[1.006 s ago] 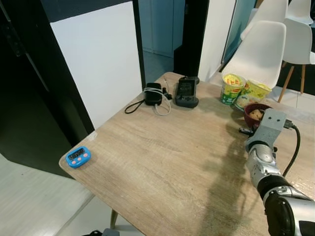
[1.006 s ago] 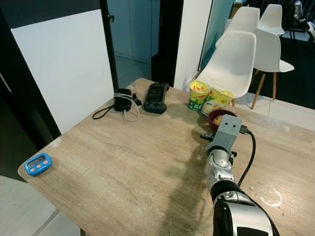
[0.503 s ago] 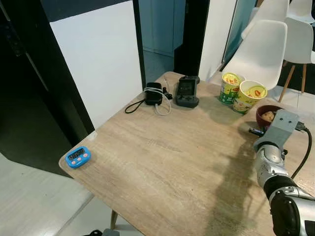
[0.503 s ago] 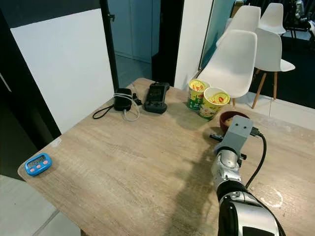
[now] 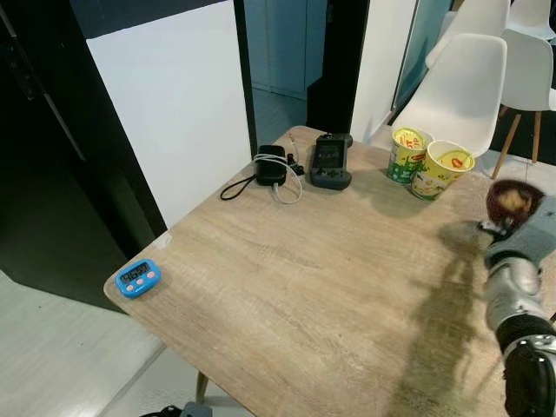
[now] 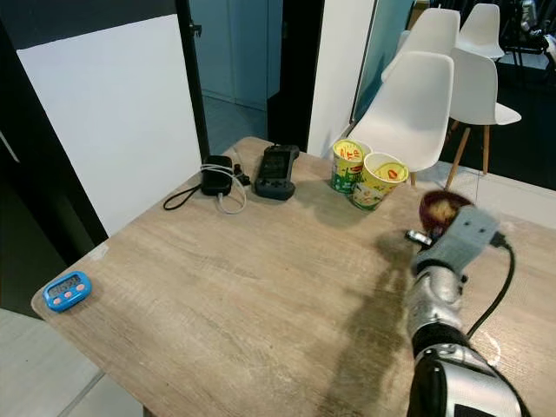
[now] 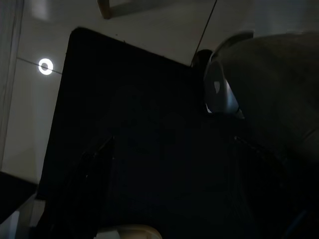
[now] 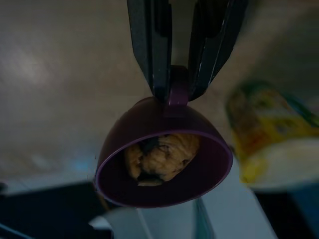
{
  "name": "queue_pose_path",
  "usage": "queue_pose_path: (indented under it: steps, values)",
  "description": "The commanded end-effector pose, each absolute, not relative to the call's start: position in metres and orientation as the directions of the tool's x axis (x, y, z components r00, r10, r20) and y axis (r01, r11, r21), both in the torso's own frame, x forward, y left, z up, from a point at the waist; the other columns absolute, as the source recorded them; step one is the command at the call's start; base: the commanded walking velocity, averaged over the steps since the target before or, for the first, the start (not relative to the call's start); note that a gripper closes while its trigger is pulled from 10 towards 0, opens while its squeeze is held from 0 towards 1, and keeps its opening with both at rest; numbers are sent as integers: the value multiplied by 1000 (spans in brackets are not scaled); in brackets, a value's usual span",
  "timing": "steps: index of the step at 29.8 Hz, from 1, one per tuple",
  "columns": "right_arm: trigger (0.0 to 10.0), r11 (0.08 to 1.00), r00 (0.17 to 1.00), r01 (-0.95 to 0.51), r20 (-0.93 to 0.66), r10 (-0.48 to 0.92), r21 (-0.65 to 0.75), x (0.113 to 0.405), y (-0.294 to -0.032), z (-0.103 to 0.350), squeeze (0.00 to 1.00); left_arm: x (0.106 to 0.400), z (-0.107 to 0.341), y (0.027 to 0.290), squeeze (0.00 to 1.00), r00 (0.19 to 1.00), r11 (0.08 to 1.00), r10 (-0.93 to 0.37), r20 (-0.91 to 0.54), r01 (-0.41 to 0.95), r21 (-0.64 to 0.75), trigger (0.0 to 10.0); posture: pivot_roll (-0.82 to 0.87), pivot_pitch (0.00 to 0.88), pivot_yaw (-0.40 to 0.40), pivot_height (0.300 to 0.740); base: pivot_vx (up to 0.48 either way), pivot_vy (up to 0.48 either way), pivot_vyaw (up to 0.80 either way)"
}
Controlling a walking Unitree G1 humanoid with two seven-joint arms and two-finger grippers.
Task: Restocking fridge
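My right gripper (image 8: 178, 90) is shut on the handle of a small purple cup (image 8: 164, 169) with a brown, walnut-like lump of food inside. The cup (image 6: 440, 208) hangs tipped in the air over the right side of the wooden table (image 5: 304, 295), at the end of my raised right arm (image 6: 439, 278). Two yellow-green instant noodle cups (image 5: 408, 155) (image 5: 443, 169) stand at the table's far edge, left of the purple cup. My left arm hangs idle in the dark under the table.
A black handheld console (image 5: 330, 162) and a black power bank with a white cable (image 5: 271, 168) lie at the far edge. A blue timer (image 5: 137, 276) sits at the near left corner. White chairs (image 5: 460, 87) stand behind the table, and a white panel (image 5: 174, 104) stands to the left.
My right arm has swung to the right and risen, carrying the purple cup away from the noodle cups and off the table. The right noodle cup, tipped over before, now stands upright.
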State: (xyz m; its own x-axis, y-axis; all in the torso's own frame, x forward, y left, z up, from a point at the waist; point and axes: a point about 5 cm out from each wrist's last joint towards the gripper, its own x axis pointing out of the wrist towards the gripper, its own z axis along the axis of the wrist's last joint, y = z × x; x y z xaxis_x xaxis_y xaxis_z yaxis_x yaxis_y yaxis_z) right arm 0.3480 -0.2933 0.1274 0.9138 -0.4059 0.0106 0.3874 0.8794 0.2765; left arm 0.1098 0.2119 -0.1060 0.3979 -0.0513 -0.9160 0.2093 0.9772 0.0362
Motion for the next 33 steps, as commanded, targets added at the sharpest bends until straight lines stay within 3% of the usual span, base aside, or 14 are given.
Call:
queue_pose_path:
  steps: [1,6,8,9,11,12,14,19,22,26,33]
  values:
    - [0,914,933,276,146,-329,297,350,-302,152,0,110,-107,208,0,389,975,-68,-919,220,20,10000,96,0,-17,740,0,0,0]
    - [0,924,938,237,178,-299,300,350,-306,158,0,111,-106,207,0,391,975,-69,-918,220,21,10000,92,0,-14,740,0,0,0]
    - [0,972,959,31,266,-94,232,348,-306,175,0,115,-106,208,0,395,975,-70,-916,223,22,10000,80,0,-5,740,0,0,0]
    - [0,972,959,31,266,-94,232,348,-306,175,0,115,-106,208,0,395,975,-70,-916,223,22,10000,80,0,-5,740,0,0,0]
    - [0,963,936,-236,298,189,131,340,-296,182,0,116,-105,209,0,396,974,-69,-916,225,24,10000,76,0,-4,740,0,0,0]
    - [0,963,936,-236,298,189,131,340,-296,182,0,116,-105,209,0,396,974,-69,-916,225,24,10000,76,0,-4,740,0,0,0]
    - [0,914,894,-402,238,379,56,331,-284,173,0,115,-105,210,0,393,974,-68,-917,226,25,10000,73,0,-4,740,0,0,0]
    - [0,819,812,-574,145,565,22,319,-264,160,0,113,-105,211,0,389,974,-66,-919,225,25,10000,67,0,-1,740,0,0,0]
    - [0,613,615,-788,44,787,49,300,-224,144,0,112,-106,210,0,388,974,-69,-919,226,22,10000,62,0,0,740,0,0,0]
    - [0,496,495,-864,-36,868,81,291,-197,126,0,114,-106,206,0,392,974,-76,-917,228,17,10000,58,0,-4,740,0,0,0]
    - [0,415,408,-901,-80,910,125,281,-175,111,0,115,-107,200,0,395,973,-86,-915,230,7,10000,58,0,-5,740,0,0,0]
